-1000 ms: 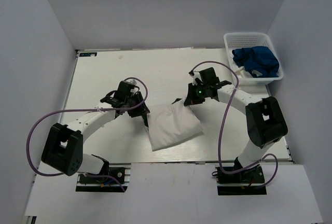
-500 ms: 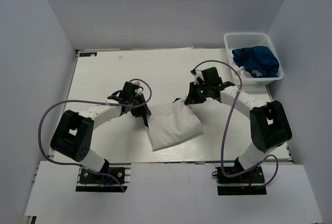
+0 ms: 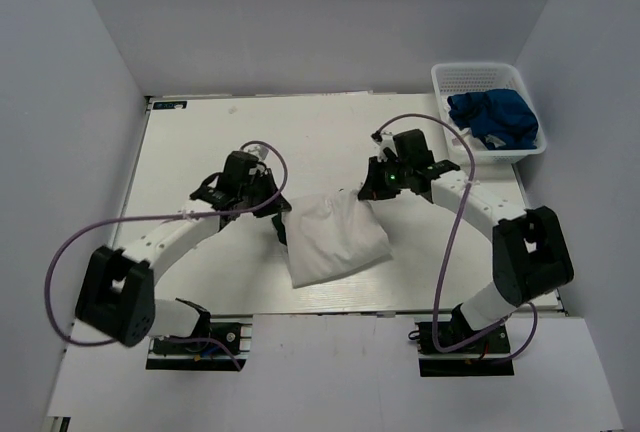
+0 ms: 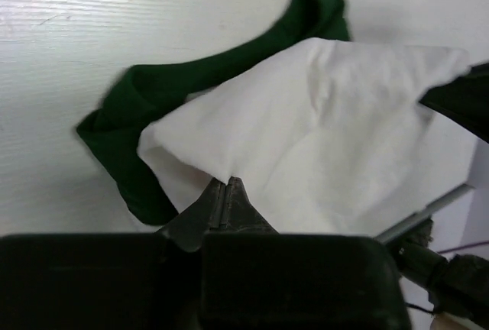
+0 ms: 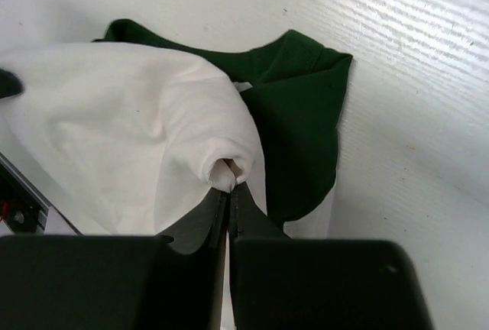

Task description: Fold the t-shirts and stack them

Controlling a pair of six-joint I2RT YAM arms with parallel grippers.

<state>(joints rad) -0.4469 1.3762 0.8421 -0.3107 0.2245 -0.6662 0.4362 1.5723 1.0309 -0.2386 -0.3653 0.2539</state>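
Table (image 3: 200, 152) holds white t-shirt (image 3: 335, 242) folded into a lumpy rectangle, centre, toward the near edge, between the two arms. Dark green sleeves (image 4: 137, 116) poke out from under its far and left edges. Left gripper (image 3: 277, 222) at the shirt's left far corner, jaws together, pinching the white edge. Right gripper (image 3: 368, 195) at the far right corner, jaws clamped on a small fold of white cloth, green sleeve just beside it. Blue t-shirt (image 3: 492, 117) bunched in the white mesh basket (image 3: 447, 77), far right, well apart from both grippers.
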